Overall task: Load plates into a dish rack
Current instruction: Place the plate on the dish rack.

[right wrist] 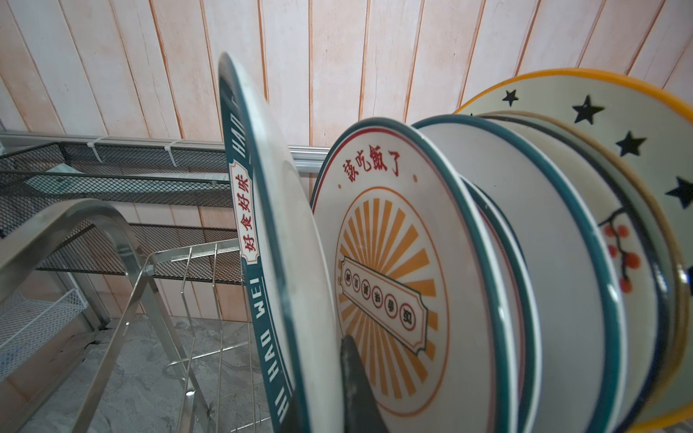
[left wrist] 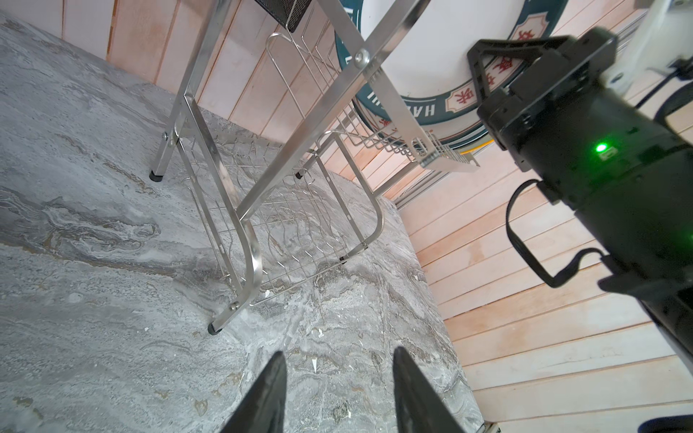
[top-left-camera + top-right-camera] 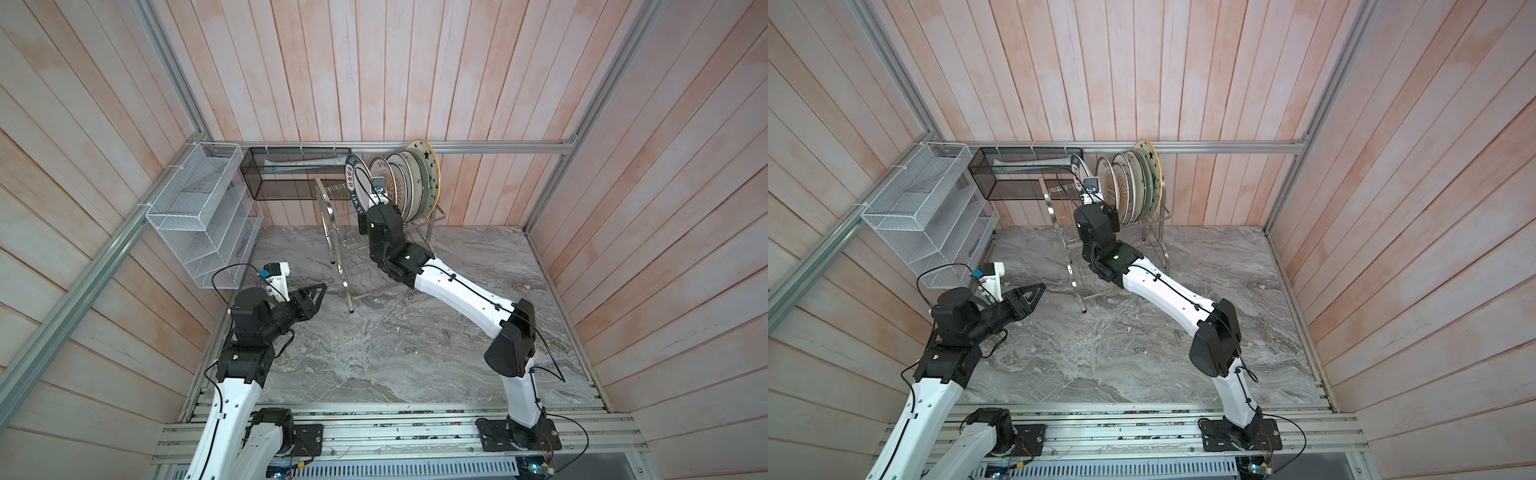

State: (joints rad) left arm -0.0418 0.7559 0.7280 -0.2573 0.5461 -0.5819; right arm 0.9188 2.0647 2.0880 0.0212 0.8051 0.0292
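One finger (image 1: 356,386) of the right claw (image 2: 478,65) shows in the right wrist view, pressed against the white side of a green-rimmed lettered plate (image 1: 288,262). The other finger's tip just shows at the bottom edge, on the plate's lettered side. The claw is clamped together on that plate's rim. In both top views the plate (image 3: 356,183) stands on edge over the upper tier of the dish rack (image 3: 332,232), tilted away from the plates beside it. Its lower edge is down at the tier's wires, but whether it sits in a slot cannot be told. Just beside it stands a row of plates in the upper tier, from a sunburst plate (image 1: 386,285) next to the claw out to a star plate (image 1: 600,112) with an orange rim at the far end. The lower tier (image 2: 292,232) holds nothing. The left claw (image 2: 339,352) hangs high over the grey marbled worktop (image 3: 395,340), well apart from the rack, its fingers spread with nothing between them. A black mesh basket (image 3: 291,174) and a white mesh shelf (image 3: 199,220) hang on the walls behind.
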